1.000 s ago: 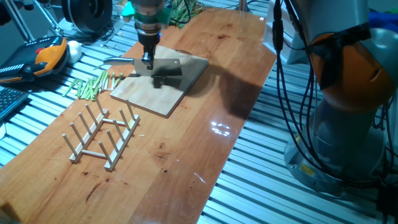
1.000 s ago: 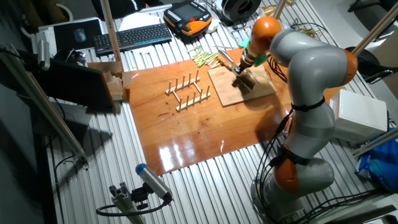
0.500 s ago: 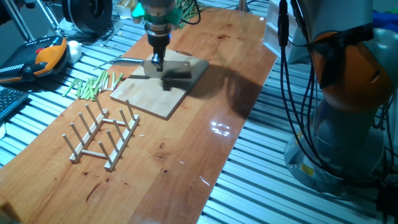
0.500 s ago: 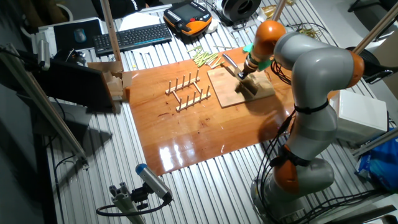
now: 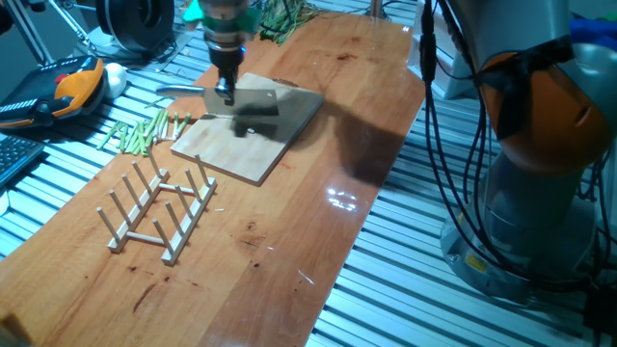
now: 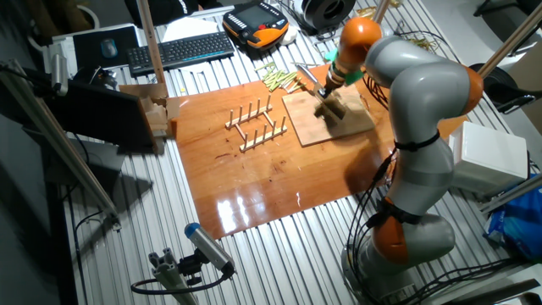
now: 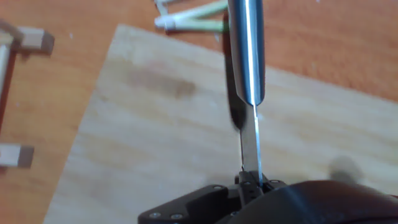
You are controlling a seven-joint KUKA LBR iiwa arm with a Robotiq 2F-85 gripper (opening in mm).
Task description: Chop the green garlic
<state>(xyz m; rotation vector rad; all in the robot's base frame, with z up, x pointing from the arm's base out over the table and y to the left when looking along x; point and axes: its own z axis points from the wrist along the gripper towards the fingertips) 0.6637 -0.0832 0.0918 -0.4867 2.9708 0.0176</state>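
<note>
On the desk (image 5: 318,193), your end effector (image 5: 225,92) is clamped on a knife (image 7: 247,68) held edge-down over the cutting board (image 5: 249,130), so you're mid-chop. The green garlic (image 7: 193,17) seems to lie just past the board's far edge, though it's blurry. Next, bring stalk and blade together before cutting.

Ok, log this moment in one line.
claw: shut on knife | knife: edge-on over cutting board | green garlic: beside cutting board

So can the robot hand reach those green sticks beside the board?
Probably yes: the gripper, shut on the knife, hovers over the board, and the green sticks lie uncovered just beside it.
</note>
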